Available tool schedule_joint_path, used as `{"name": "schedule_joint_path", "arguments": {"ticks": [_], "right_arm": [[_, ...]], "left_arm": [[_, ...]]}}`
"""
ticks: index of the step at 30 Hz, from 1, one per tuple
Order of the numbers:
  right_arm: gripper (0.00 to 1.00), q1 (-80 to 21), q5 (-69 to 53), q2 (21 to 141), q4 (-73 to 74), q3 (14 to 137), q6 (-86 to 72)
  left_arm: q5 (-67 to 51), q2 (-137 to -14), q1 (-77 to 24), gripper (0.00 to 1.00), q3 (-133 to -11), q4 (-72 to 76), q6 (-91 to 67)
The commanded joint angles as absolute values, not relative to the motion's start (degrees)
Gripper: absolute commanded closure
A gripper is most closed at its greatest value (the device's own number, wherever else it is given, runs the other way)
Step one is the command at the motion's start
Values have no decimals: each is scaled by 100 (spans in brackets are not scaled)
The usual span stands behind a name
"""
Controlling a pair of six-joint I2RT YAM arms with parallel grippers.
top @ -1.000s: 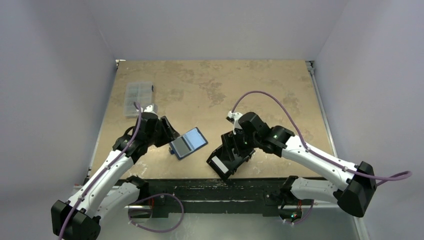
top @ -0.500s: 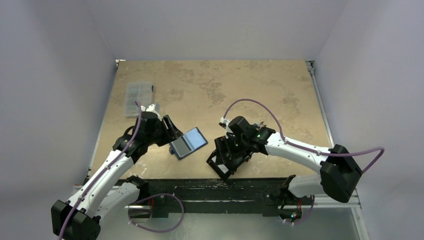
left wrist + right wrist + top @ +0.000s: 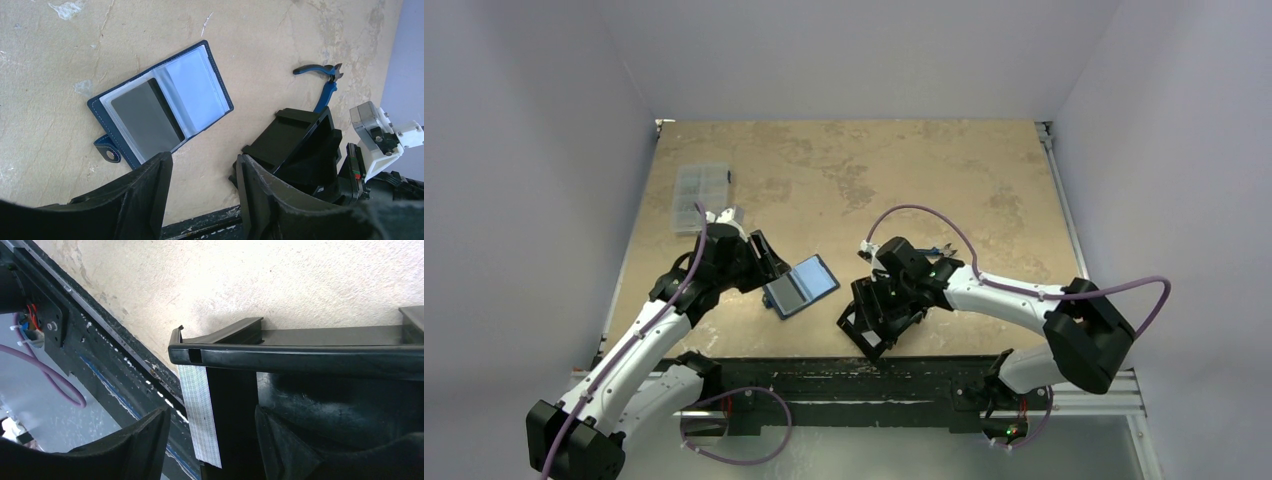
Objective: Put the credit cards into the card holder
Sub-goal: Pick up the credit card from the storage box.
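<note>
While left gripper (image 3: 204,161) hovers spread near navy folding card holder (image 3: 160,110), right gripper (image 3: 212,412) straddles black plastic tray (image 3: 325,360) — grip unclear, white label (image 3: 199,405) unreadable.

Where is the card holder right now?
In the top view, the card holder lies open on the table, left of centre toward the near edge, between the left claw and the black tray.

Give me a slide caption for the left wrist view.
Left tool open over the table; ahead, the card holder lies open, a black tray and blue-handled pliers to its right.
</note>
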State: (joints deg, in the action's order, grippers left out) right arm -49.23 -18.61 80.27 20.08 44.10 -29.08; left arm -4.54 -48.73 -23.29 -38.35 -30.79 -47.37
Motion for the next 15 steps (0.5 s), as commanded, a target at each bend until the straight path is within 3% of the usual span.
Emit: {"name": "schedule_joint_path", "arguments": {"ticks": [1, 6, 15], "right_arm": [[32, -4966, -2207, 7973, 1602, 4283, -3008], [46, -4966, -2434, 7902, 1470, 4176, -3085], [57, -4966, -2356, 7664, 1752, 4251, -3076]], "left_arm": [[-554, -4815, -2338, 46, -3855, -2900, -4737], [-562, -4834, -2338, 46, -3876, -2901, -4732], [-589, -4845, -2338, 46, -3841, -2827, -4778]]}}
